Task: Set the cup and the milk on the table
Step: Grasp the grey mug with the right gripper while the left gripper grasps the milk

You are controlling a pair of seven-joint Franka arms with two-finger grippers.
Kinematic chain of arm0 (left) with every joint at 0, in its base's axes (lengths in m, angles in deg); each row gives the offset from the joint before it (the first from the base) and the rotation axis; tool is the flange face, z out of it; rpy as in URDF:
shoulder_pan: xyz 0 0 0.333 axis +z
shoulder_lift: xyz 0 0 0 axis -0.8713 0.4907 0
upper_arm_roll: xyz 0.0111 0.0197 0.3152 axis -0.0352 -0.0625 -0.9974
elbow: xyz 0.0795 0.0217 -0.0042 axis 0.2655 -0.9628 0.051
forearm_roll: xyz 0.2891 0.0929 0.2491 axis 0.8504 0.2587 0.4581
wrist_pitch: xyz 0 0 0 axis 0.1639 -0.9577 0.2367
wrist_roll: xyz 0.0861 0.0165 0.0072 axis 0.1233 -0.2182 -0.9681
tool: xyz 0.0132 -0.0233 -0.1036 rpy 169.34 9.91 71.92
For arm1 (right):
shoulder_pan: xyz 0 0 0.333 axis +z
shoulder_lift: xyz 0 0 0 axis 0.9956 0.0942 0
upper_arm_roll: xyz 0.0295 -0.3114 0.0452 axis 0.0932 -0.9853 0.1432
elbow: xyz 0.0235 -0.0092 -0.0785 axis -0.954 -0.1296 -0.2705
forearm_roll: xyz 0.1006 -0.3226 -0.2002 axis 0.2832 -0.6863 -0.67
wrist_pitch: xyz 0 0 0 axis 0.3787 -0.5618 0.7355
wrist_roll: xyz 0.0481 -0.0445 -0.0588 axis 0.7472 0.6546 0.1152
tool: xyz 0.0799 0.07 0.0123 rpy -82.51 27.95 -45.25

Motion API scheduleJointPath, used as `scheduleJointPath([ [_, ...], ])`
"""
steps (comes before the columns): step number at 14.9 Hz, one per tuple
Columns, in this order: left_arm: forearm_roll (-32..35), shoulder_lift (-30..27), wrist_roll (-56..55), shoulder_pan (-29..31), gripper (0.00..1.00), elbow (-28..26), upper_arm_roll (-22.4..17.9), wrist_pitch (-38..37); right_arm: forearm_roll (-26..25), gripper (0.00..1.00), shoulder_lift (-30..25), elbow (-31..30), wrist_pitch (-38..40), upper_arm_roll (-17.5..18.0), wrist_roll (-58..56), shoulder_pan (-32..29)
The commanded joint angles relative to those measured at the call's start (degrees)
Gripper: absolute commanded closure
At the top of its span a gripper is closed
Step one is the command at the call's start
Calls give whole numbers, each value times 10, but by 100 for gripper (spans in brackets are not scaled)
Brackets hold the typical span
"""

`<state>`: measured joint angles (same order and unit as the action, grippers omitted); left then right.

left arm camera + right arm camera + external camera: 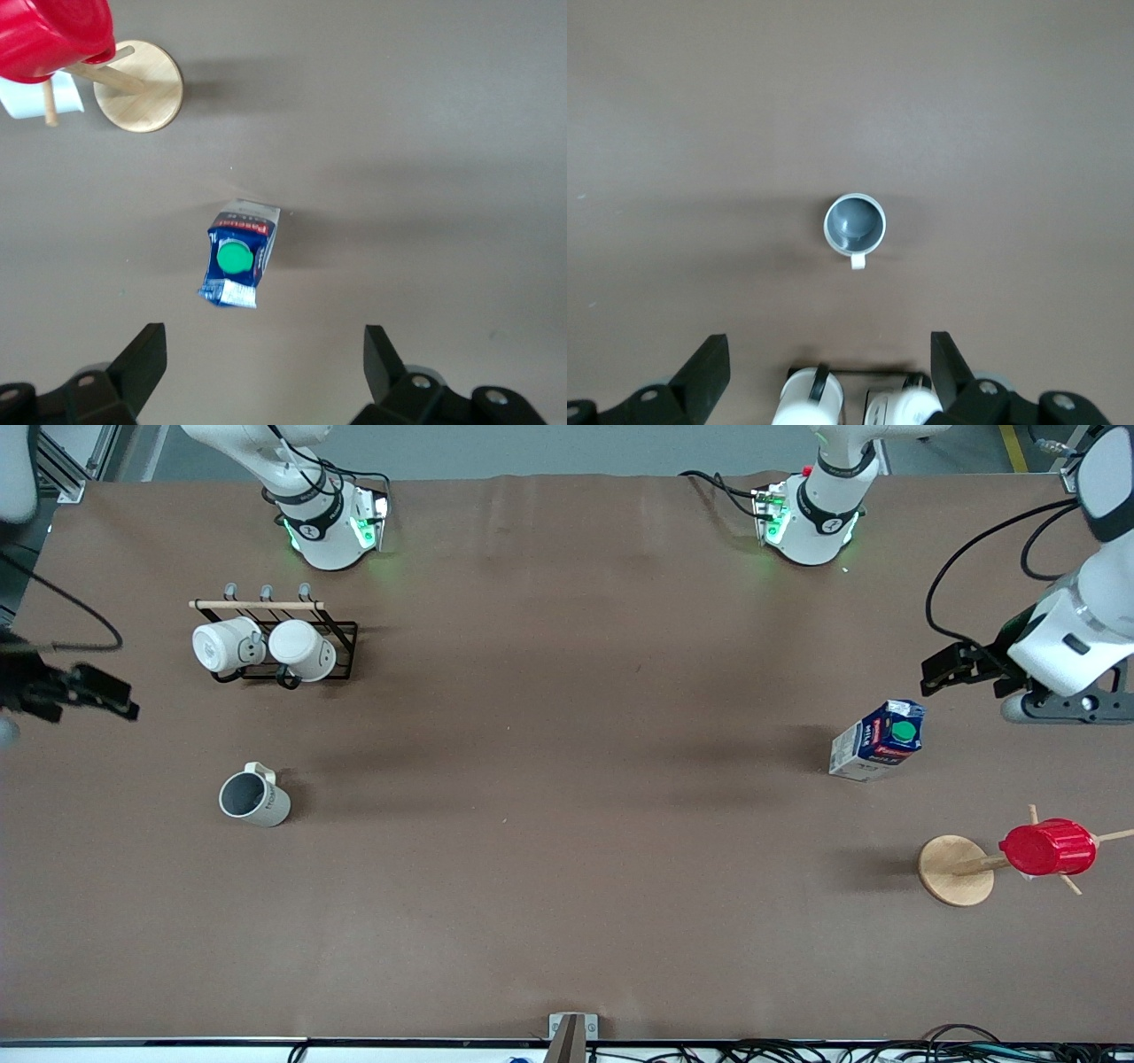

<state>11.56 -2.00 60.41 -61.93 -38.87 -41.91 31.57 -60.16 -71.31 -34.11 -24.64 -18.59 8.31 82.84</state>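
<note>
Cream-white cup [255, 798] with dark grey inside, upright on table [549, 824]

A very large flat tabletop covered with a plain brown sheet [567, 850] fills nearly the whole front view, its surface faintly creased and evenly lit from above, with soft shadows. Along the edge nearest the front camera runs a white strip, with a tangle of black cables [886, 1052] below it toward the left arm's corner. A small grey metal bracket [572, 1032] sits at the middle of that edge. Past the edge where the bases stand, grey floor [532, 447] shows, with a yellow floor line [1013, 447] near the left arm's corner.
</note>
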Motion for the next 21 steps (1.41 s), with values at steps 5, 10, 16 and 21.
scheduleJointPath([
  [5, 10, -11, 57, 3, 2, -150, -26, 165, -7, 0, 89, -193, -316, -20, -65, -10],
  [10, 10, -1, 74, 3, 3, -230, -39, 265, -7, 0, 129, -252, -437, -27, -111, -11],
  [16, 10, 27, 89, 2, 3, -263, -39, 312, -7, 11, 149, -275, -467, -27, -113, -8],
  [21, 10, 35, 91, 3, 4, -268, -39, 313, -3, 90, 159, -275, -471, -26, -101, -8],
])
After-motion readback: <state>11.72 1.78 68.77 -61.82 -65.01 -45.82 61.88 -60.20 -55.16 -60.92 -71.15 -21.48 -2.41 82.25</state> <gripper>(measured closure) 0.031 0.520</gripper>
